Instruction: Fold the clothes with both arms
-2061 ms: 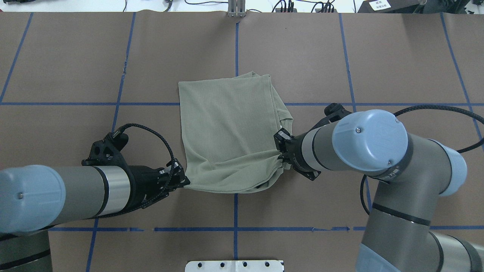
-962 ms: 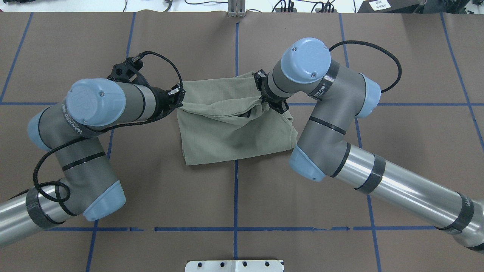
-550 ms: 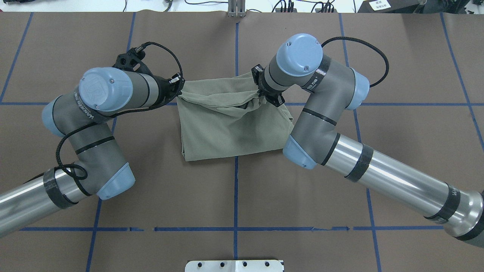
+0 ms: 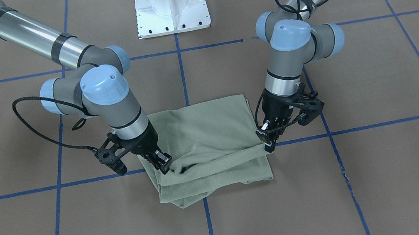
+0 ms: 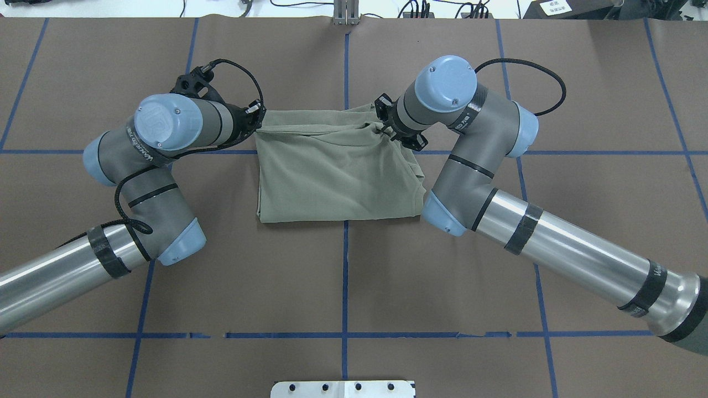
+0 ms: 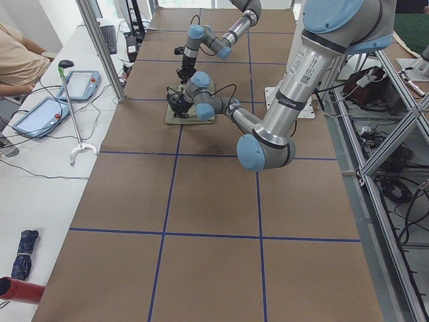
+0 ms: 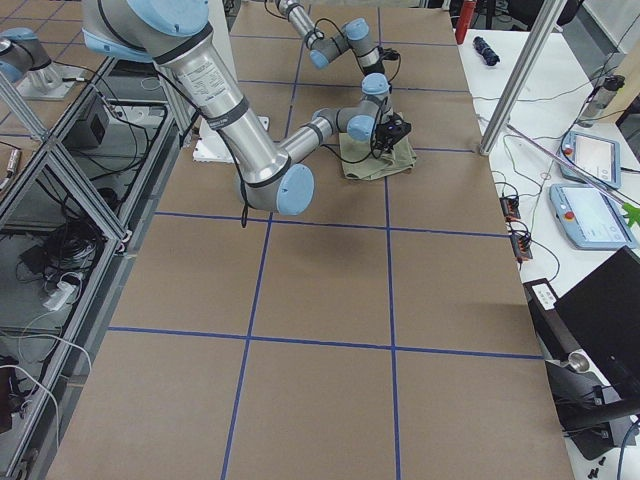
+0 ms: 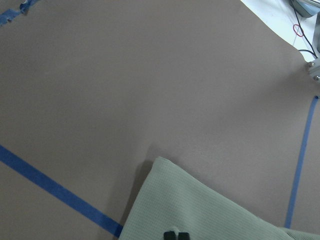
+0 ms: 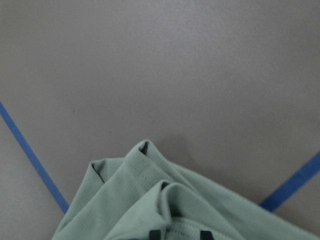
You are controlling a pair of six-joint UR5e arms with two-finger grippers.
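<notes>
The sage-green shirt (image 5: 337,177) lies folded into a rectangle at the middle of the table, its upper layer drawn over toward the far edge. My left gripper (image 5: 259,122) is shut on the shirt's far left corner, low at the table. My right gripper (image 5: 383,130) is starting to open at the bunched far right corner. From the front, the left gripper (image 4: 268,144) and the right gripper (image 4: 164,164) are at the top layer (image 4: 204,135) just short of the lower layer's edge. The left wrist view shows the shirt corner (image 8: 200,205), the right wrist view bunched folds (image 9: 150,195). Collar, logo and tag are hidden.
Brown table paper with blue tape lines (image 5: 345,287) surrounds the shirt. The white pedestal base (image 4: 170,4) stands on the robot's side. Side tables with tablets (image 6: 40,111) and metal posts (image 6: 100,47) run along the far edge, and a person sits there.
Both grippers carried the shirt's near hem up and over to the far side. Since half a second ago they moved slightly farther and lower, and the top layer lies flatter.
</notes>
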